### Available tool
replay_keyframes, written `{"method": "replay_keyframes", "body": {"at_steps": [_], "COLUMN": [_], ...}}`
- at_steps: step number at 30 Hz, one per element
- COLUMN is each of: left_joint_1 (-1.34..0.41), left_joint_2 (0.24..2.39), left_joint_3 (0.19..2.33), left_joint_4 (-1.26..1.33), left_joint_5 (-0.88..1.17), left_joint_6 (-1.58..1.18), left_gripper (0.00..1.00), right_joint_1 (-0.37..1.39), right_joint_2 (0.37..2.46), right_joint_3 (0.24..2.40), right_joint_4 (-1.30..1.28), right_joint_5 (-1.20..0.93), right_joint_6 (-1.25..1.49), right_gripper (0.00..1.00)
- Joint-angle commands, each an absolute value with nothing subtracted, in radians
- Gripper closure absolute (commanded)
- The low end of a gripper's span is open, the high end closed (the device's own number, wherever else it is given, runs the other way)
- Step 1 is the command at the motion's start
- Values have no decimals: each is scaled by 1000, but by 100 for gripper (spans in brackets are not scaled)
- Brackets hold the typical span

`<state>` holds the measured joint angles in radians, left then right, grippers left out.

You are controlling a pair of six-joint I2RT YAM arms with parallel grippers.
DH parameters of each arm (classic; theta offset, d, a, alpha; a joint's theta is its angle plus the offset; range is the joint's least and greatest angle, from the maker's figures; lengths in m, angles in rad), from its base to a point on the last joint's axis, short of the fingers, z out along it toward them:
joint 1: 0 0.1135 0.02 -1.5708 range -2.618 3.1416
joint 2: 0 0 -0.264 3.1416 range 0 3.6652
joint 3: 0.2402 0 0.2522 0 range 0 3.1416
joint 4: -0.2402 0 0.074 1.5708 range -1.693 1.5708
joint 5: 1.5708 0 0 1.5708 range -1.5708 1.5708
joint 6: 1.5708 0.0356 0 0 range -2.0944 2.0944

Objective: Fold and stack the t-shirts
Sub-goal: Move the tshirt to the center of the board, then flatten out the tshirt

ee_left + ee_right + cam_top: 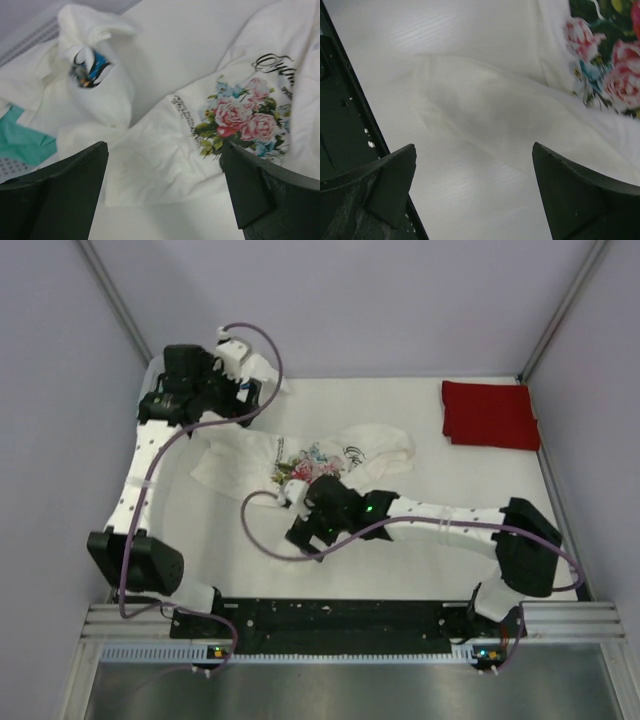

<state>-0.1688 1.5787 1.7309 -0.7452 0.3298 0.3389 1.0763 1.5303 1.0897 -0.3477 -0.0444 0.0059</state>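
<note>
Two t-shirts are awaiting you: rose-print white t-shirt [330, 455] lying crumpled at centre, beneath the right gripper [474, 146]; folded red t-shirt [490, 415] sitting far right. Left gripper [164, 146] and right are hanging spread, empty. Cloth is probably behaving limp and light; be pinching a shoulder seam.

- Desk [420, 540]: flat white top, matt, filling the middle of the overhead view.
- Walls [350, 300]: plain pale lilac-grey panels closing the desk on its far, left and right sides.
- Left corner post [112, 290] and right corner post [565, 305]: slim grey metal bars, each rising aslant from a far desk corner.
- Rail [565, 620]: silver aluminium profile along the near desk edge.
- Black plate [340, 614]: set lengthwise on the rail's middle.
- Ribbed strip [340, 651]: pale and toothed, just below the rail.
- Metal sheet [340, 690]: brushed grey, nearest the camera.
- Slotted white plastic [27, 40]: blurred, mostly covered.
</note>
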Motion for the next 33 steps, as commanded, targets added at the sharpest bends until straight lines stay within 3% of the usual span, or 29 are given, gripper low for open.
{"method": "replay_keyframes", "body": {"at_steps": [1, 5, 11, 16, 20, 22, 27, 29, 30, 31, 32, 33], "left_joint_1": [-20, 87, 118, 114, 103, 88, 31, 15, 12, 9, 9, 8], "left_joint_2": [1465, 1399, 1423, 1546, 1646, 1681, 1727, 1735, 1735, 1738, 1738, 1736], "left_joint_3": [1498, 1307, 1108, 1091, 1103, 1089, 1028, 1009, 1006, 1005, 1009, 1014], "left_joint_4": [-719, -697, -670, -588, -562, -542, -439, -393, -381, -373, -374, -379], "left_joint_5": [422, 411, 350, 264, 258, 235, 163, 146, 152, 156, 158, 156], "left_joint_6": [443, 526, 701, 718, 773, 816, 874, 876, 873, 868, 862, 856], "left_gripper": [1, 3, 6, 16, 18, 18, 17, 17, 18, 21, 31, 54], "right_joint_1": [1177, 1177, 1151, 1124, 1111, 1095, 1065, 1062, 1062, 1058, 1052, 1040], "right_joint_2": [1737, 1876, 1949, 2092, 2155, 2180, 2192, 2172, 2149, 2131, 2103, 2076], "right_joint_3": [1316, 1465, 1509, 1664, 1712, 1732, 1741, 1733, 1730, 1729, 1729, 1727], "right_joint_4": [-397, -486, -532, -653, -687, -712, -742, -744, -744, -742, -742, -739], "right_joint_5": [-83, -83, -156, -160, -169, -173, -179, -183, -183, -183, -180, -176], "right_joint_6": [-300, -501, -782, -850, -879, -879, -858, -842, -824, -801, -767, -735], "right_gripper": [3, 3, 1, 9, 11, 18, 79, 98, 100, 100, 100, 100]}}
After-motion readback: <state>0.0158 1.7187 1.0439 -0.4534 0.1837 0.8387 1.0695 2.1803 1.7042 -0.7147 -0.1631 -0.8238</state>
